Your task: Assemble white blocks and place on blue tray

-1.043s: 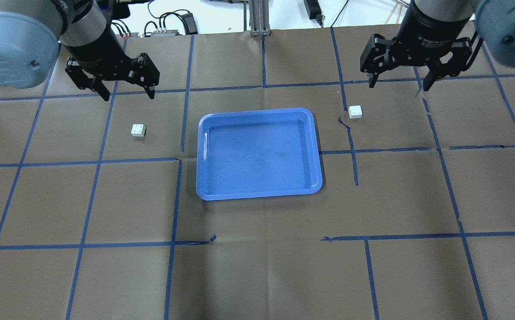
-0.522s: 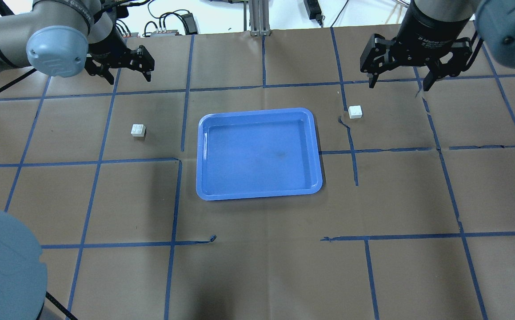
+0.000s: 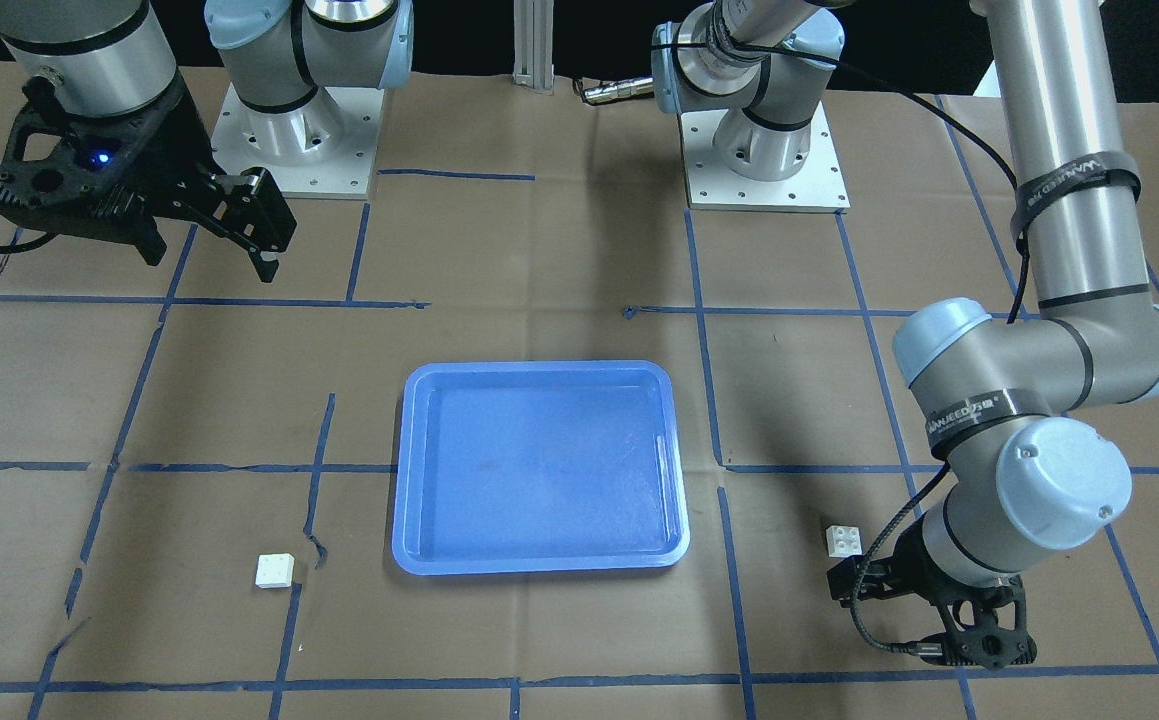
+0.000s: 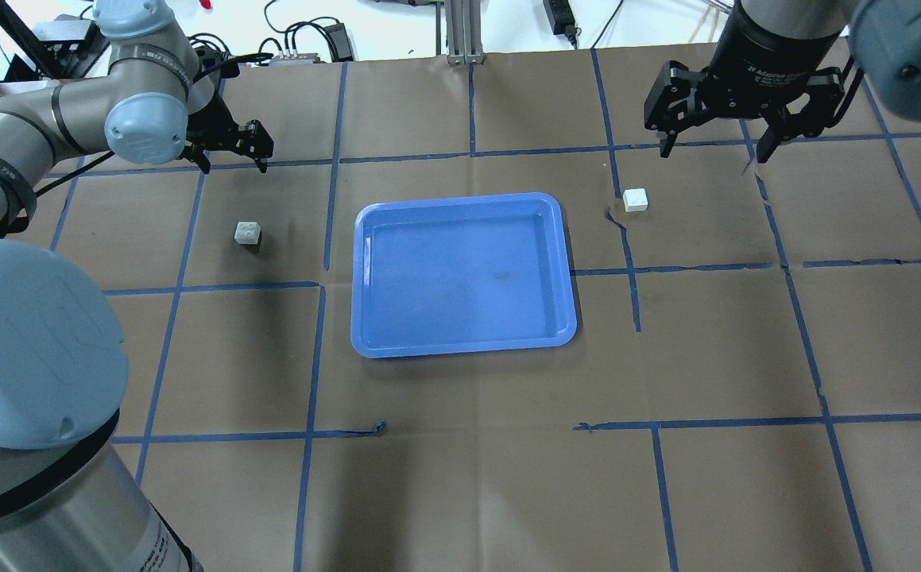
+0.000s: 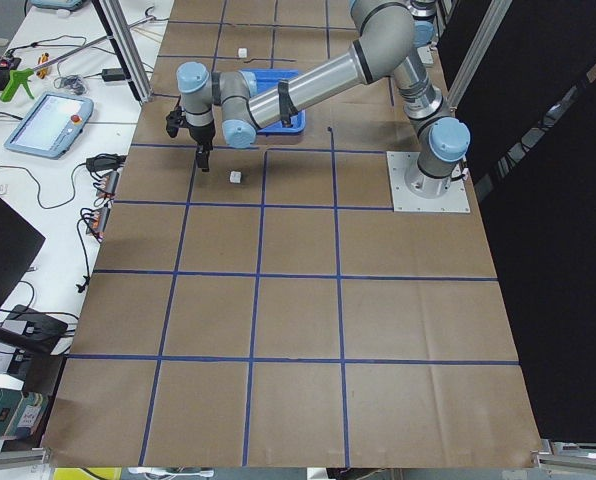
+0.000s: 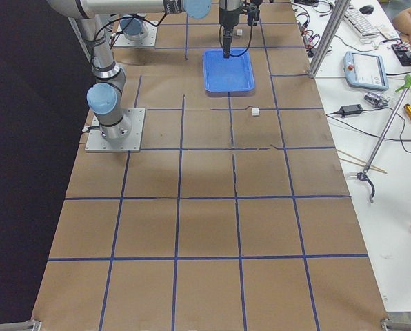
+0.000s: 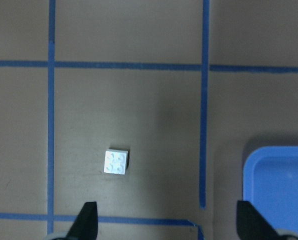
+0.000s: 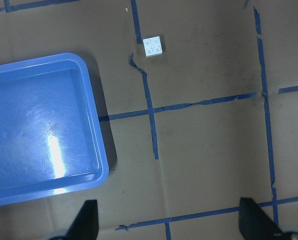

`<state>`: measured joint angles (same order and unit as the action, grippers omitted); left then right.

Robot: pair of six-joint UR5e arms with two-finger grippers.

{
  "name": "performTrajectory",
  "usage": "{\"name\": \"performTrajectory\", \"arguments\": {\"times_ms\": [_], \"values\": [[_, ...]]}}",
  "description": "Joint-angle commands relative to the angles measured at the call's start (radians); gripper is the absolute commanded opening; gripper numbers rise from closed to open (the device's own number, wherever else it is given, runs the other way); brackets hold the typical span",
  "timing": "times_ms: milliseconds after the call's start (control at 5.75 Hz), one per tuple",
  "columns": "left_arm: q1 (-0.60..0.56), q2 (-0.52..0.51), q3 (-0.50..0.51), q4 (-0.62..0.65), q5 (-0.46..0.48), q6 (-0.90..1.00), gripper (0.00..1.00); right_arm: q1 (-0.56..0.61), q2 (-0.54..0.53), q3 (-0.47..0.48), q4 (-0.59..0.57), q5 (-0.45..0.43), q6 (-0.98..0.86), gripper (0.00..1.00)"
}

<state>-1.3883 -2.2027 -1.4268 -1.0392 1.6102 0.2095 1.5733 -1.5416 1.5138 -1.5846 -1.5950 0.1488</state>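
- In the front view the left pincer (image 3: 939, 615) is hiding mostly under its own wrist, at the lower right. Its fingers are not showing clearly there.
- In the left wrist view only two dark fingertips (image 7: 87, 220) are poking in from the bottom edge. The rest of that pincer is being cut off.
- The same view is catching only one corner of the tray (image 7: 276, 152), at the lower right.
- In both side views the blocks are showing as tiny white specks, with studs too small to make out.
- In the overhead view the left arm's big joint is blocking the lower left of the bench (image 4: 468, 477).
- The left pincer is standing wide open, holding and touching nothing.
- The left block (image 4: 247, 232) is lying studs up on the bench, left of the tray in the overhead view. It is sitting just below the pincer there and apart from it.
- The right pincer (image 4: 713, 153) is hanging at the upper right of the overhead view, also spread wide and gripping nothing.
- The right block (image 4: 635, 199) is lying studs up on the bench, right of the tray's upper right corner. It is sitting below and left of that pincer, clear of it.
- The tray is lying mid-frame between the blocks.
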Motion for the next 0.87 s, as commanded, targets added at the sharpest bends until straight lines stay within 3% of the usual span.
{"name": "performTrajectory", "arguments": {"times_ms": [0,522,696], "values": [[0.015,-0.008,-0.099,0.040,-0.001,0.094,0.99,-0.003,0.000,0.000,0.000,0.000,-0.008,1.00],[0.014,-0.006,-0.127,0.031,-0.001,0.126,0.95,-0.010,0.003,-0.001,-0.003,0.001,-0.113,1.00],[0.012,-0.005,-0.130,0.028,-0.003,0.139,0.84,-0.028,0.003,-0.001,-0.003,0.000,-0.165,1.00]]}}
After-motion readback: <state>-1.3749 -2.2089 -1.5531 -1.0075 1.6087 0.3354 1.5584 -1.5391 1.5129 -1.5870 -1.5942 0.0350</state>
